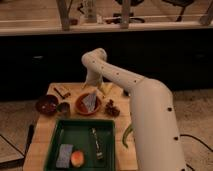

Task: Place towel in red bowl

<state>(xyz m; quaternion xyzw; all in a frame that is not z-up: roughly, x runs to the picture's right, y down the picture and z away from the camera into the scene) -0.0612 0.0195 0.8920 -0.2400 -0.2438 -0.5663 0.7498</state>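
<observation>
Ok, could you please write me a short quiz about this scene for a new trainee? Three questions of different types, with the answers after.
1. True or false: the grey towel lies in the green tray.
2. Where is the pincer?
A) inside the tray
B) over the red bowl, close to the towel
C) down on the floor
3. Name one thing that lies in the tray.

Key:
1. False: the towel sits in the red bowl.
2. B.
3. Any of: the orange fruit, the grey sponge, the utensil.
</observation>
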